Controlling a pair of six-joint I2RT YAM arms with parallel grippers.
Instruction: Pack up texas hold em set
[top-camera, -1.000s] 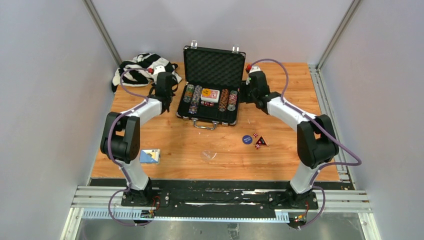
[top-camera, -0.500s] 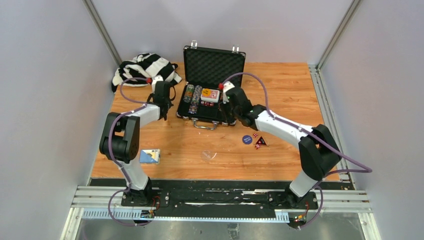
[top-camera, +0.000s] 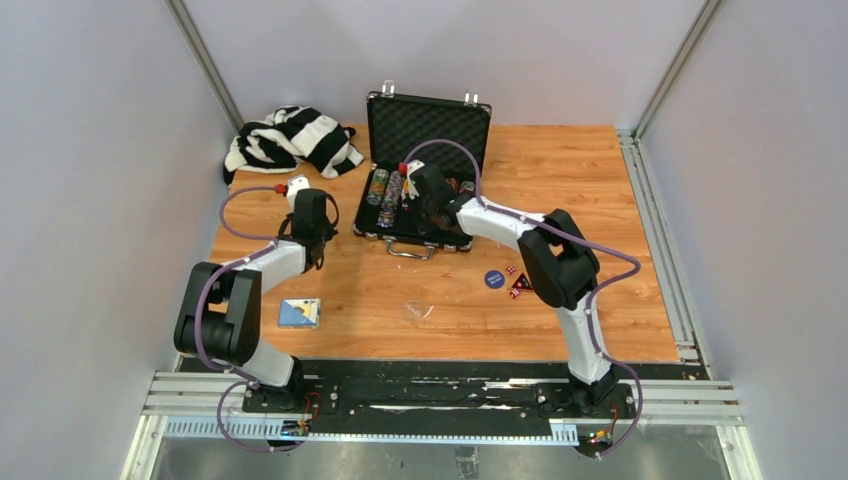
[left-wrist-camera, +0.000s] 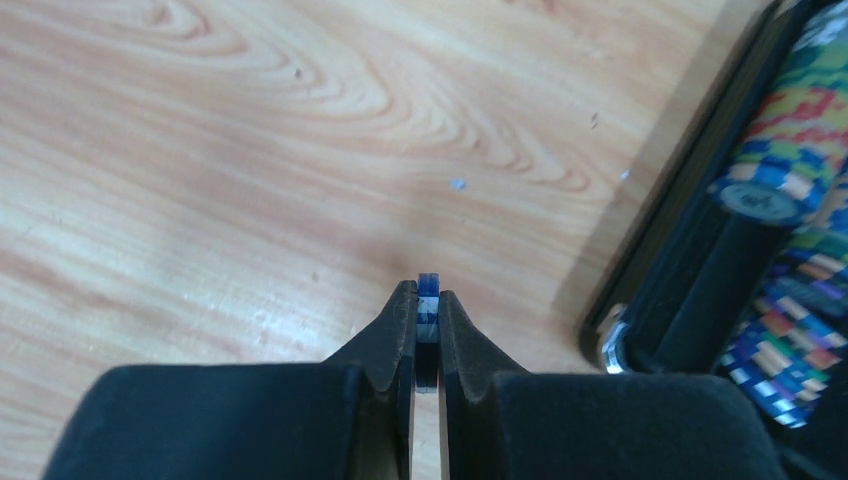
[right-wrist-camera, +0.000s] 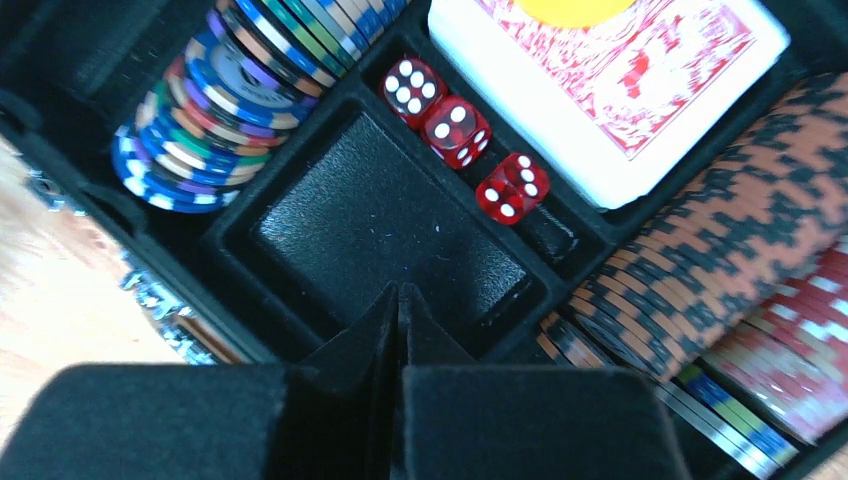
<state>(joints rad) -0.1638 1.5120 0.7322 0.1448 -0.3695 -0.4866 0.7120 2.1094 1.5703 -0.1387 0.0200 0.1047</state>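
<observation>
My left gripper (left-wrist-camera: 427, 297) pinches a blue chip (left-wrist-camera: 428, 283) edge-on over the tabletop (left-wrist-camera: 250, 150); case (left-wrist-camera: 690, 230) at three o'clock. I'd swing right, keep it upright, slip it into a chip row (left-wrist-camera: 800, 110). My right gripper (right-wrist-camera: 397, 300), closed on nothing, hangs over the case.

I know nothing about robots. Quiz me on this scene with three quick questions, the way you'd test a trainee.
1. True or false: the briefcase is shut.
2. In the right wrist view, how many red dice lie in the slot beside the card deck?
3. What do the left jaws hold? A) a die B) a poker chip C) nothing

Key: 1 false, its lid stands open. 2 three. 3 B, pinched edge-on.
</observation>
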